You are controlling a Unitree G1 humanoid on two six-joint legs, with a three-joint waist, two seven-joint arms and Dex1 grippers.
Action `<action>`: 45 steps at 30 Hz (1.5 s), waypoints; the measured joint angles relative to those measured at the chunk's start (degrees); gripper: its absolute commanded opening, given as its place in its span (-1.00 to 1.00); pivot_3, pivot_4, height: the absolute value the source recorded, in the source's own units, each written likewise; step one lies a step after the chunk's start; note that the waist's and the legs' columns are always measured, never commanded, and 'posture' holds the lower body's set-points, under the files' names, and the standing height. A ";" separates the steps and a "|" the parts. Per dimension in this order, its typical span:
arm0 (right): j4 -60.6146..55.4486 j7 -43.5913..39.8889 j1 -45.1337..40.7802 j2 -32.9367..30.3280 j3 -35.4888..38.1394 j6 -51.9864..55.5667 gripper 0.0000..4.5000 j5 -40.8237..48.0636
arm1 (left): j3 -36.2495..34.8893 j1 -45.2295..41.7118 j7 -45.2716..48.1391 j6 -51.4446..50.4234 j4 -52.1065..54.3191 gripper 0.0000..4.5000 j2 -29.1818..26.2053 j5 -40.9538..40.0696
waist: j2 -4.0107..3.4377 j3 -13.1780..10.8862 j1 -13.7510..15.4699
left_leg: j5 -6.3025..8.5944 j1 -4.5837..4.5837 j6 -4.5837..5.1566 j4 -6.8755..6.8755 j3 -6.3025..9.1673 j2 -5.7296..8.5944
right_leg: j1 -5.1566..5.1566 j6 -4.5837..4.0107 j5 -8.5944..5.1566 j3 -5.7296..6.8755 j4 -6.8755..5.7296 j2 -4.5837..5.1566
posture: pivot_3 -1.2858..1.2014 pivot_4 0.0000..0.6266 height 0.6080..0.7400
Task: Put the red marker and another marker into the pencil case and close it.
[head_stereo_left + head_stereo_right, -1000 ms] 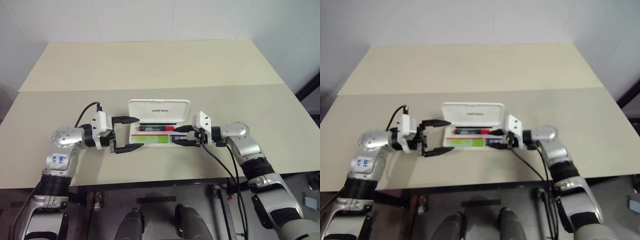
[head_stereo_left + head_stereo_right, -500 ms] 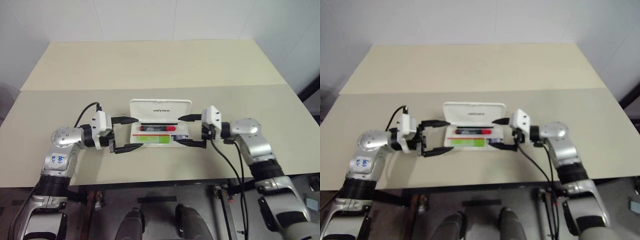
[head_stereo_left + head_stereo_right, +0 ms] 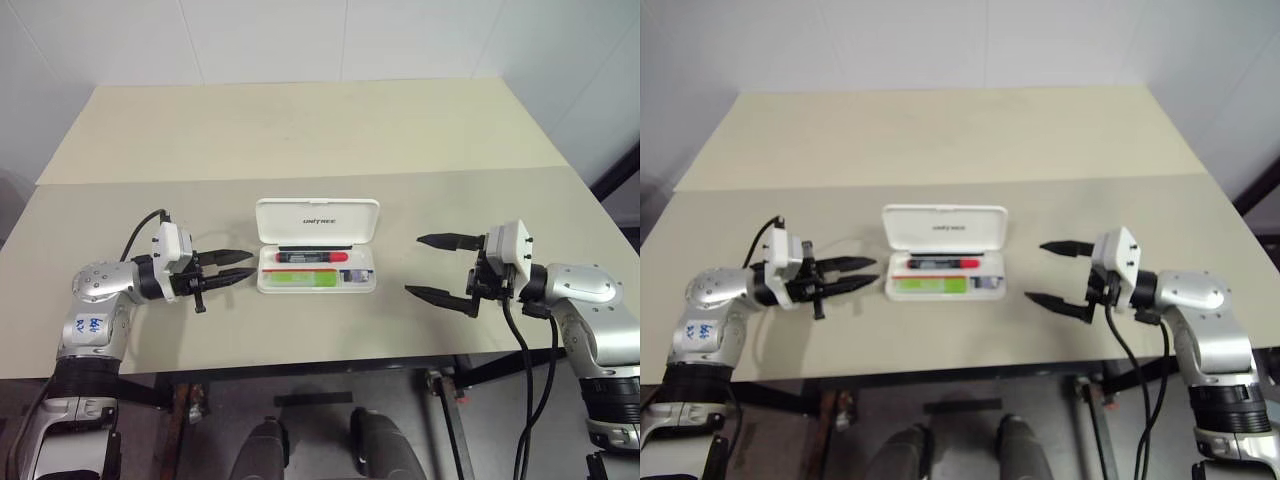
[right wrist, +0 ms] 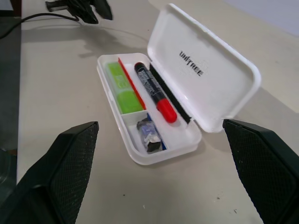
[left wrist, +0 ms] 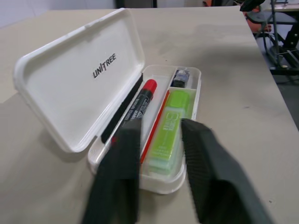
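The white pencil case (image 3: pixel 317 288) lies open mid-table, its lid (image 3: pixel 317 219) standing up at the back. Inside, the red marker (image 3: pixel 312 257) lies along the hinge side and the light-green marker (image 3: pixel 300 280) along the front side; the wrist views show the same red marker (image 5: pixel 140 103) and green marker (image 4: pixel 122 88). My left gripper (image 3: pixel 250 263) hovers just left of the case, pointing at it, jaws drawn close together with nothing between them. My right gripper (image 3: pixel 414 265) hangs well to the right of the case, open wide and empty.
A small dark-blue item (image 4: pixel 148 135) sits in the case's end compartment. The beige table (image 3: pixel 300 140) has a seam (image 3: pixel 120 182) behind the case and a front edge (image 3: pixel 300 357) close to my arms. Cables trail from both wrists.
Both grippers pulled away from the case's ends: the left went left and its jaws closed in, the right went far right and opened wide. The case stays open with both markers inside.
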State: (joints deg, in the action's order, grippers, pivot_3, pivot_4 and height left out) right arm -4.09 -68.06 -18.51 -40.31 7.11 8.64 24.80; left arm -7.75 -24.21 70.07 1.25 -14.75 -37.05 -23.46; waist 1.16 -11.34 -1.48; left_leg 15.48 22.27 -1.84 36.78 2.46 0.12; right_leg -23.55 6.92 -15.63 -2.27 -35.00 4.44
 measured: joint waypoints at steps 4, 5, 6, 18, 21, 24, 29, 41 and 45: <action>-0.02 0.62 0.16 -0.04 0.17 -0.06 1.00 0.00 | -0.84 0.02 -1.69 1.34 -2.25 -0.98 -0.03 0.55 | 0.00 0.00 0.02 | 0.00 0.01 0.00 0.00 0.02 0.00 | -0.01 0.00 0.00 0.02 0.00 -0.01 | 0.03 -0.52 1.00; -0.03 0.76 0.21 -0.04 0.17 -0.07 1.00 0.00 | -0.99 -0.05 -2.51 1.63 -2.60 -0.98 -0.01 0.66 | 0.00 0.00 0.04 | 0.00 0.01 0.00 0.00 0.02 -0.01 | 0.00 0.00 0.00 0.02 0.00 0.00 | 0.03 -0.52 1.00; -0.12 0.92 0.22 -0.04 0.17 -0.09 1.00 0.00 | -1.68 -0.39 -4.43 2.10 -3.99 -0.98 0.00 0.95 | 0.00 0.00 0.05 | 0.00 0.01 0.00 0.00 0.02 0.00 | 0.00 0.00 0.00 0.01 0.00 0.00 | 0.03 -0.52 1.00; -2.30 4.22 2.19 0.03 0.25 -1.06 1.00 -0.03 | -2.72 -3.45 -28.00 -1.76 -9.00 -0.98 7.90 7.24 | 0.01 0.00 1.30 | 0.00 0.03 0.00 0.12 0.03 0.05 | 0.00 0.07 0.04 0.03 -0.07 -0.01 | 0.03 -0.52 1.00; -2.95 5.26 2.75 0.17 0.22 -1.05 1.00 -0.04 | -1.58 -7.68 -30.81 -1.99 -11.77 -0.98 9.71 9.04 | 0.02 -0.01 1.54 | -0.02 0.04 -0.01 0.21 0.06 0.07 | 0.06 0.10 0.06 0.05 -0.09 -0.02 | 0.03 -0.52 1.00; -4.06 6.04 3.46 0.28 0.22 -1.00 1.00 -0.03 | -0.72 -10.98 -31.82 -2.08 -14.71 -0.98 10.24 10.10 | 0.03 -0.01 1.48 | -0.02 0.04 -0.01 0.21 0.03 0.10 | 0.08 0.12 0.07 0.03 -0.06 0.00 | 0.03 -0.52 1.00; -5.88 7.74 4.43 0.59 0.14 -0.29 1.00 0.07 | -0.10 -18.62 -31.86 -1.36 -22.34 -0.98 12.28 10.50 | 0.05 -0.03 1.47 | -0.02 0.07 -0.01 0.20 0.04 0.10 | 0.06 0.13 0.07 0.06 -0.03 -0.02 | 0.03 -0.52 1.00; -8.27 10.57 6.89 2.23 0.04 0.41 1.00 0.47 | 0.39 -20.21 -15.80 6.15 -23.49 -0.98 16.19 7.48 | 0.06 -0.03 1.37 | -0.01 0.07 0.00 0.19 0.00 0.10 | 0.07 0.14 0.06 0.04 -0.02 -0.03 | 0.03 -0.52 1.00; -9.09 11.29 7.23 2.67 -0.09 0.50 1.00 0.47 | 2.64 -18.88 -9.74 8.83 -23.42 -0.98 14.71 7.99 | 0.06 -0.03 1.41 | -0.01 0.07 0.00 0.21 0.01 0.10 | 0.07 0.14 0.06 0.04 -0.01 -0.03 | 0.03 -0.52 1.00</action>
State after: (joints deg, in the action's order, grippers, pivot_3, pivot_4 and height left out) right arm -13.18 -56.77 -11.29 -37.64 7.02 9.14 25.27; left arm -5.11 -43.10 60.33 10.07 -38.17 -22.35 -15.48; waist 1.22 -11.37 -0.07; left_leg 15.47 22.34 -1.84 36.99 2.47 0.22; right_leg -23.48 7.06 -15.56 -2.24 -35.01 4.41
